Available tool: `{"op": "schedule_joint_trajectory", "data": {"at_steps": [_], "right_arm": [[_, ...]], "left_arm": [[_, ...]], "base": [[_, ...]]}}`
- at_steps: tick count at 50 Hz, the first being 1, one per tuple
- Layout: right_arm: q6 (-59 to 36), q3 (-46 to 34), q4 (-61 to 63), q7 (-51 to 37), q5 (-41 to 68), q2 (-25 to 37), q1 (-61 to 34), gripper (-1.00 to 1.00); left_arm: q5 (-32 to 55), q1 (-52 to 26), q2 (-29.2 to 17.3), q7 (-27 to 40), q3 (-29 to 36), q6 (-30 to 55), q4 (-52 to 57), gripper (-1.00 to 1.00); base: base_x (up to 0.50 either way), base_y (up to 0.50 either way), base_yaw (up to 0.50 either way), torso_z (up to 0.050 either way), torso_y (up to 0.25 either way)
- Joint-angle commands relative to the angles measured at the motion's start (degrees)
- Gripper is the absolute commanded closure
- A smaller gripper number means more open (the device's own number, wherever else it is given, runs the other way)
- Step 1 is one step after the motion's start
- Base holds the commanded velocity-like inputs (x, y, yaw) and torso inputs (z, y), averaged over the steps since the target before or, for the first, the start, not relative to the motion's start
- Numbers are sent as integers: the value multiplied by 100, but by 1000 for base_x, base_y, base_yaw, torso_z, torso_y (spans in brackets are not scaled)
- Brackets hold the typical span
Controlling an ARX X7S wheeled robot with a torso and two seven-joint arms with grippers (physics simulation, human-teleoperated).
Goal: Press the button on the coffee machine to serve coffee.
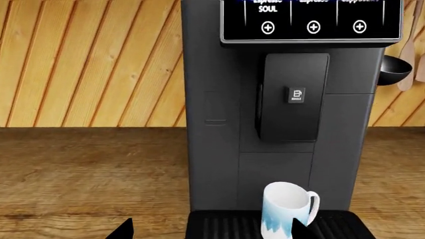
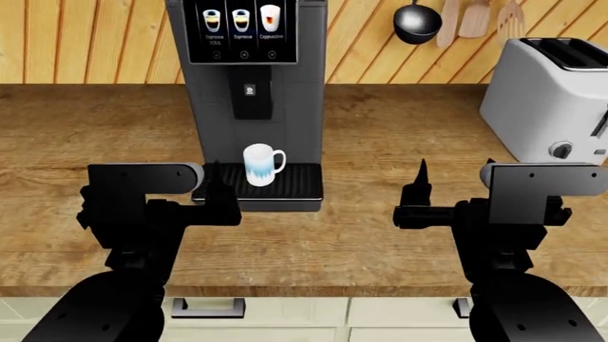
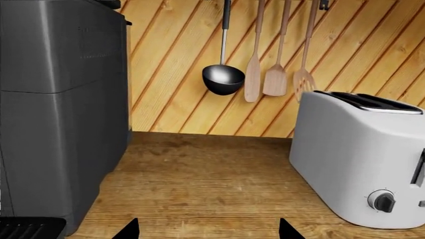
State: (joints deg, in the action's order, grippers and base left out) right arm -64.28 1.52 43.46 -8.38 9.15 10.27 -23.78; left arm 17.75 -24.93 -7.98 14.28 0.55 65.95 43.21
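Observation:
The dark-grey coffee machine (image 2: 249, 85) stands at the back left of the wooden counter. Its glossy black panel (image 2: 242, 27) shows three drink icons, each with a round plus button (image 1: 313, 28) under it. A white and blue mug (image 2: 261, 164) stands on the ribbed drip tray (image 2: 296, 187) below the black spout block (image 1: 293, 97). My left gripper (image 2: 216, 184) is open and empty, low in front of the tray's left end; in the left wrist view (image 1: 211, 232) the mug (image 1: 287, 210) is near one fingertip. My right gripper (image 2: 421, 184) is open and empty, right of the machine, and also shows in the right wrist view (image 3: 209, 232).
A white two-slot toaster (image 2: 554, 100) stands at the back right and shows in the right wrist view (image 3: 359, 159). A black ladle (image 2: 417, 23) and wooden utensils (image 2: 473, 18) hang on the plank wall. Bare counter (image 2: 399, 135) lies between machine and toaster.

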Motion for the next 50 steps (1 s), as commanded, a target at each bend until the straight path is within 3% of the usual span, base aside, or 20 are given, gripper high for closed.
{"op": "schedule_joint_trajectory", "data": {"at_steps": [1, 16, 31, 32, 36, 38, 46, 50], "right_arm": [[-8, 27, -29, 13, -1, -30, 24, -100], [-20, 35, -31, -48, 46, -33, 60, -100], [27, 57, -29, -96, 102, -37, 124, -100], [33, 60, -31, -101, 103, -37, 131, -100], [110, 50, -98, -110, 113, -52, 171, -100], [127, 44, -116, -112, 122, -54, 169, -100], [219, 96, -146, -128, 156, -58, 268, -100], [244, 93, -169, -141, 169, -61, 284, -100]], "left_arm": [[61, -78, -45, 22, -84, 248, 168, -100], [160, -108, -74, 97, -56, 398, 328, -100], [891, -776, 213, 186, -577, 2357, 1640, -100], [1224, -822, 152, 427, -567, 2400, 1639, -100], [4590, -1263, -387, 3517, -761, 2396, 978, -100], [6084, -1474, -463, 4406, -736, 2365, 741, -100], [7071, -1866, -494, 5646, -75, 2201, 285, -100], [7004, -1904, -393, 5661, 203, 2104, 237, -100]], "base": [[500, 0, 0, 0, 0], [460, 0, 0, 0, 1], [0, 0, 0, 0, 0], [0, 0, 0, 0, 0], [0, 0, 0, 0, 0], [0, 0, 0, 0, 0], [0, 0, 0, 0, 0], [0, 0, 0, 0, 0]]}}
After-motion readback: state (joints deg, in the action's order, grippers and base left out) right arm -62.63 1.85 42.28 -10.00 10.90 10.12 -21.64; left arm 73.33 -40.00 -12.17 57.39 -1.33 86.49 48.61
